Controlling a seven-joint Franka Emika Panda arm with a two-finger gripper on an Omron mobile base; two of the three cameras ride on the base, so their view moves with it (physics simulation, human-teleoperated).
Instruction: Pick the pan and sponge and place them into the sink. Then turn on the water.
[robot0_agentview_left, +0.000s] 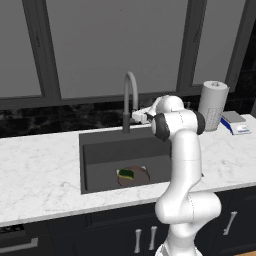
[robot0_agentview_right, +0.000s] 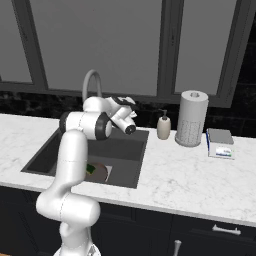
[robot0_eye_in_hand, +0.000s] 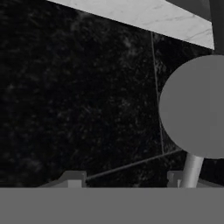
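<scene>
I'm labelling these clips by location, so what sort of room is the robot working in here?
Most likely a kitchen: a dark-grey rectangular sink set in a white marble counter, a tall grey gooseneck faucet behind it, and a white paper-towel roll beside a small soap-pump bottle.

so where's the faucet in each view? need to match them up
Left base view: the faucet arches behind the sink, upper centre, just left of the gripper.
Right base view: the faucet rises upper left, its base hidden behind the arm.
Hand view: a big grey round shape on a thin stem at the right edge may be part of it; can't tell.
Shared landmark: the sink, in both base views.
</scene>
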